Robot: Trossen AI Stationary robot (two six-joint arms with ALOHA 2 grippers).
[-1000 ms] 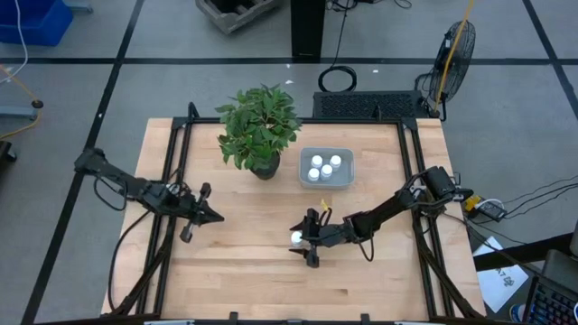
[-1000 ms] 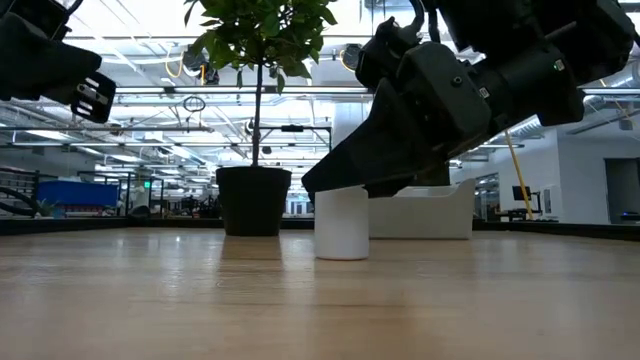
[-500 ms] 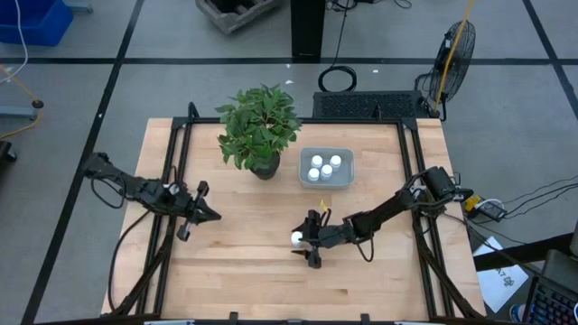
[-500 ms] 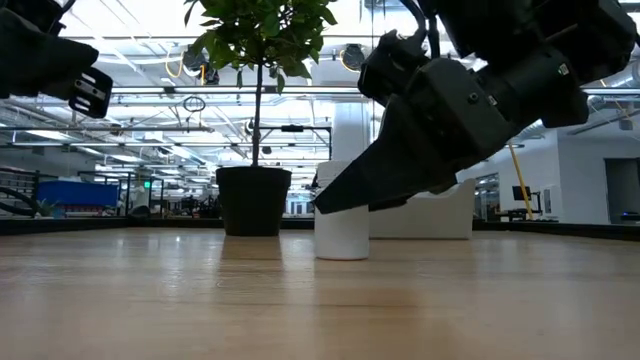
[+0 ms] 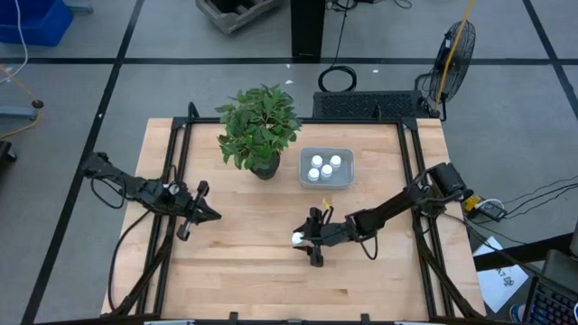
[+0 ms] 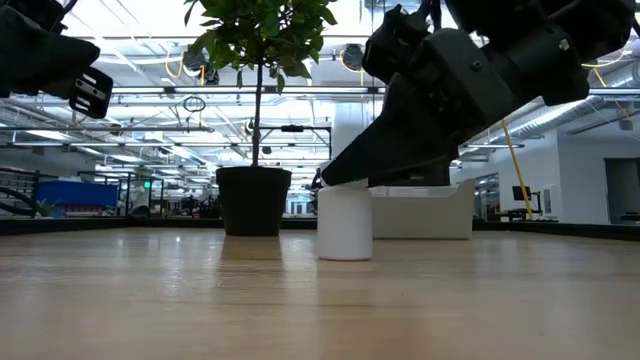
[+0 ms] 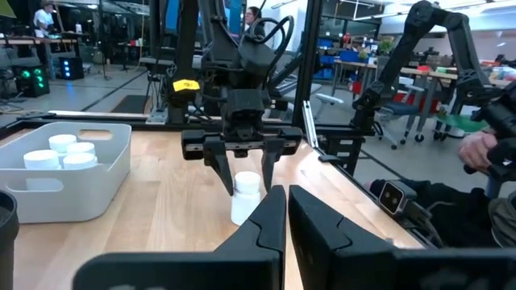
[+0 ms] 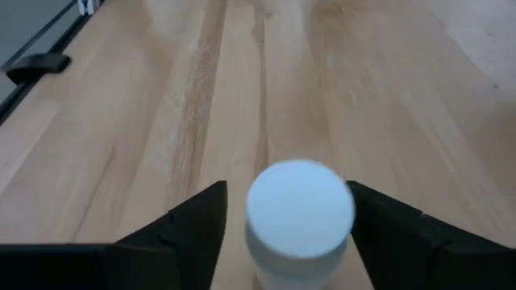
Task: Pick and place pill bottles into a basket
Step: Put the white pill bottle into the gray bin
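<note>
One white pill bottle point(image 5: 296, 238) stands upright on its base on the wooden table, near the middle. My right gripper point(image 5: 305, 239) is open, with a finger on each side of the bottle's cap point(image 8: 300, 208). It comes in low from the table's right. The pale basket point(image 5: 326, 168) sits behind it and holds four white bottles point(image 5: 323, 166). My left gripper point(image 5: 213, 216) is shut and empty above the table's left part. Its wrist view shows the bottle point(image 7: 244, 197) and the basket point(image 7: 81, 177). My right gripper straddles the bottle near its top, its fingers point(image 8: 201, 221) slanting down and pointing toward the table's left. A gap shows on one side. The other finger point(image 8: 387, 221) is right beside the cap, and I cannot tell whether it touches. The bottle stands on the table.
A leafy plant point(image 5: 260, 125) in a dark pot point(image 6: 253, 200) stands at the far middle, left of the basket. Black frame rails run along the table's left and right sides. Bare wood lies between the bottle and the basket.
My right gripper has stayed astride the bottle. In the low view its fingers dipped a little and then rose again. The bottle stays upright on the table.
</note>
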